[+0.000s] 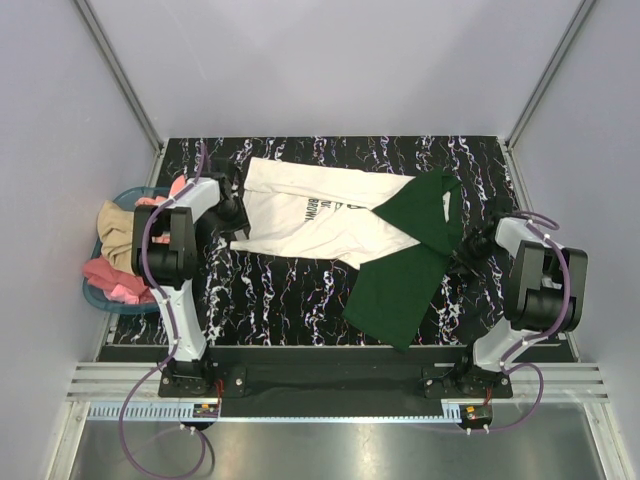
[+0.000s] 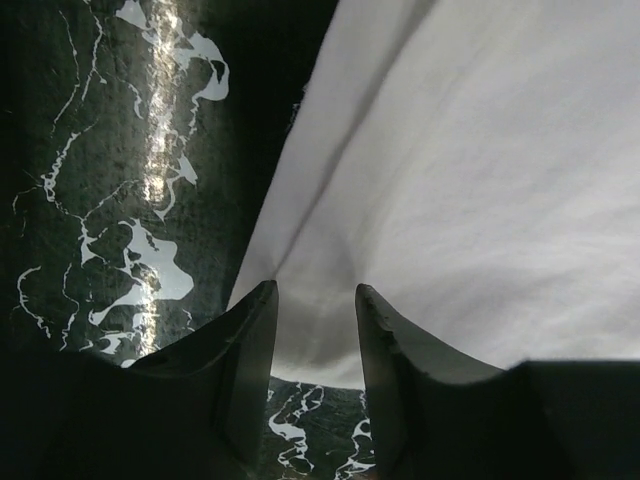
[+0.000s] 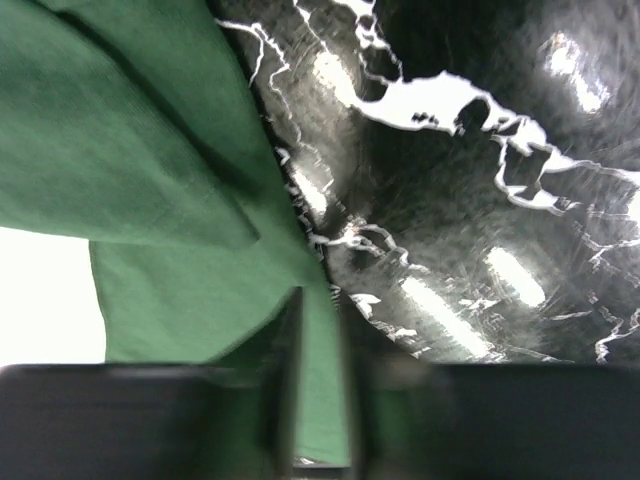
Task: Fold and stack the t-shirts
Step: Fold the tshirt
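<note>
Marble tabletop (image 1: 280,300); grasp step, nothing fully folded. Left gripper (image 2: 315,290) parted astride cream-white t-shirt (image 1: 290,228) edge; right gripper (image 3: 318,300) blurred at dark green t-shirt (image 1: 400,280) hem, grip unclear. Next: pinch, drag apart.

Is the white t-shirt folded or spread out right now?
Spread out: the cream-white t-shirt lies open across the table, chest lettering showing, a strip folded along its upper side; the dark green t-shirt overlaps one end.

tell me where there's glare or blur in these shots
right wrist: right gripper smeared by blur, hard glare patches on the glossy table; left wrist: a glare stripe on the table, white t-shirt softly shaded; top external: sharp, evenly lit.
</note>
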Robot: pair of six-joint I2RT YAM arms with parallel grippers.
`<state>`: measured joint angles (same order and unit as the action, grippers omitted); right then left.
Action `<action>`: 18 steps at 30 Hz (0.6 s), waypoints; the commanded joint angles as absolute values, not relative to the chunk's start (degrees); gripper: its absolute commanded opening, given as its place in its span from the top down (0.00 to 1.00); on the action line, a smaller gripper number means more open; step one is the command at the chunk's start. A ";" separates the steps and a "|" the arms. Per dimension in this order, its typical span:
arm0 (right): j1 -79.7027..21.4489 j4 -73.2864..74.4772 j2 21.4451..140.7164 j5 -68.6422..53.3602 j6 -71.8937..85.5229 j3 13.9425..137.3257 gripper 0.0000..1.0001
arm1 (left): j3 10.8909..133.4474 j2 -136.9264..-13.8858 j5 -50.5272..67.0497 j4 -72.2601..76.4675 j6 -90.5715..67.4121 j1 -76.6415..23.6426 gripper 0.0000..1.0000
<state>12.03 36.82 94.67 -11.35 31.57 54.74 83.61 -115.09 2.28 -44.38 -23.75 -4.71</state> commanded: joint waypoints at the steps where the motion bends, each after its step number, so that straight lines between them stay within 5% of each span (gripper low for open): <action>1: 11.78 35.77 95.62 -8.27 29.89 55.81 0.84 | 84.82 -115.75 -1.74 -44.47 -23.81 -4.40 0.59; 3: 11.78 36.91 96.15 -6.34 29.18 56.25 1.00 | 84.73 -115.93 -3.59 -44.56 -24.08 -4.31 0.60; 9: 11.78 38.58 96.50 -0.79 27.77 56.87 1.00 | 86.13 -115.75 -6.15 -45.35 -24.96 -3.87 0.71; 13: 11.78 38.76 95.63 -1.83 28.39 57.48 1.00 | 88.76 -115.23 -4.93 -45.79 -24.35 -3.87 0.69; 18: 11.78 41.31 89.49 -5.79 33.83 56.70 0.69 | 91.75 -111.63 -5.27 -47.81 -23.65 -4.04 0.63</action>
<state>11.88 39.40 95.46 -4.56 31.07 55.72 88.33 -115.87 -3.70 -47.00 -24.38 -4.23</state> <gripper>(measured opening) 0.242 0.365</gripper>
